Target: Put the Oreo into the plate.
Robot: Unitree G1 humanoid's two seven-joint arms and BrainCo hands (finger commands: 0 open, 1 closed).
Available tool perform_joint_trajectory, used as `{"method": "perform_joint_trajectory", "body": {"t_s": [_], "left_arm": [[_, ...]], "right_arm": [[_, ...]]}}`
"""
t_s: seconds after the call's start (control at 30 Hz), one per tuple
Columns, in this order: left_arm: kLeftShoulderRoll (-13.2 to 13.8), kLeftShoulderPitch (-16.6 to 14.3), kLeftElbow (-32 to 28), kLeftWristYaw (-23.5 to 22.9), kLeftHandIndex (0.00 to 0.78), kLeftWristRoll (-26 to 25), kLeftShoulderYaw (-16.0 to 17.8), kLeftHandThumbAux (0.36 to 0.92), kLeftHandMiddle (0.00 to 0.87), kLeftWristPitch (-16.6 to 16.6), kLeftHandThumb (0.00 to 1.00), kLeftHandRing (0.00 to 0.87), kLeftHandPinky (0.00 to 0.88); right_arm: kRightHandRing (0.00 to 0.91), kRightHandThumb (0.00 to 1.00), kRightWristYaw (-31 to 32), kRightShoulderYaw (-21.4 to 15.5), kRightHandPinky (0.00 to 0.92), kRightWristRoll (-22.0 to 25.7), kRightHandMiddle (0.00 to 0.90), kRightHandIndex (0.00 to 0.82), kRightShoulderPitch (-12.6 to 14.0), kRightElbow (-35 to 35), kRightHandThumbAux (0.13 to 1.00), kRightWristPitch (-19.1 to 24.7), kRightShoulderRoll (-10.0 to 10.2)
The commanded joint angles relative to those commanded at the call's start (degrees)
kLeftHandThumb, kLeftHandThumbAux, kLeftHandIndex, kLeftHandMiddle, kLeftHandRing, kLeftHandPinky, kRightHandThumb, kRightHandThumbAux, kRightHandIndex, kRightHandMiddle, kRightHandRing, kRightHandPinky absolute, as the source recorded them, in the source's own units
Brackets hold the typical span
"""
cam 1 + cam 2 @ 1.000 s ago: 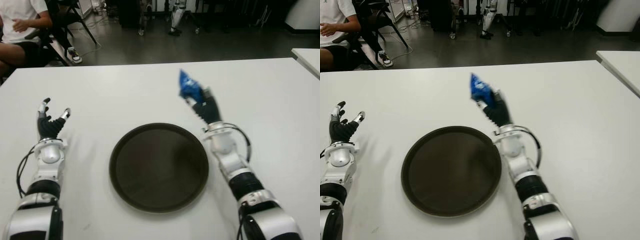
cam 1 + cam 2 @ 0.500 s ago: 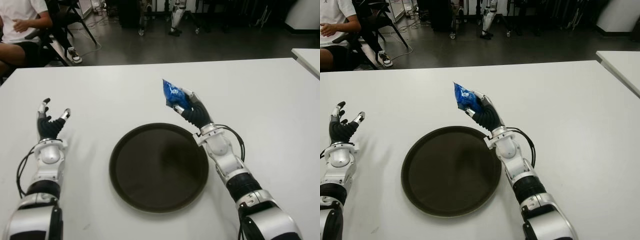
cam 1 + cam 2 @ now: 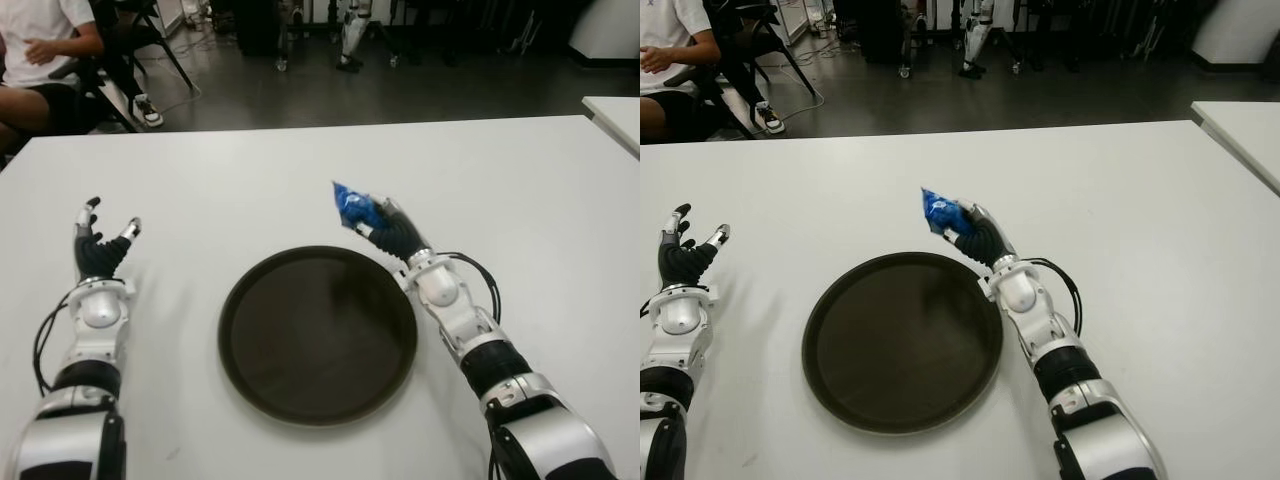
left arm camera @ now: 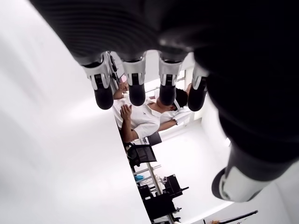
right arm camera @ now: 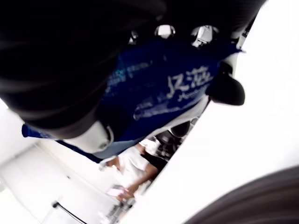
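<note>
A blue Oreo packet [image 3: 351, 204] is held in my right hand [image 3: 385, 226], just beyond the far right rim of the dark round plate [image 3: 318, 335]. In the right wrist view the fingers wrap the blue Oreo packet [image 5: 159, 88] tightly. The packet hangs a little above the white table [image 3: 540, 200], outside the plate. My left hand [image 3: 100, 247] shows at the table's left side, well left of the plate, its fingers spread and holding nothing.
A person in a white shirt [image 3: 35, 40] sits on a chair beyond the table's far left corner. Another white table's corner [image 3: 615, 115] shows at the far right. Dark floor and chair legs lie behind the table.
My right hand has swung the Oreo packet left toward the plate and lowered it nearer the rim. The left hand has not moved.
</note>
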Motion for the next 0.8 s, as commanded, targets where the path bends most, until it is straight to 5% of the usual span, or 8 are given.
{"method": "perform_joint_trajectory", "body": {"t_s": [0.5, 0.8], "left_arm": [[0.4, -0.7, 1.9, -0.8, 0.0, -0.8, 0.6, 0.702, 0.0, 0.5, 0.0, 0.0, 0.0], [0.0, -0.2, 0.5, -0.1, 0.002, 0.0, 0.0, 0.702, 0.0, 0.3, 0.0, 0.0, 0.0]], "right_arm": [[0.82, 0.855, 3.1, 2.6, 0.825, -2.5, 0.52, 0.407, 1.1, -5.5, 0.675, 5.6, -1.6], [0.826, 0.854, 10.8, 4.0, 0.831, -1.6, 0.522, 0.403, 1.9, -8.8, 0.676, 6.7, -3.4]]}}
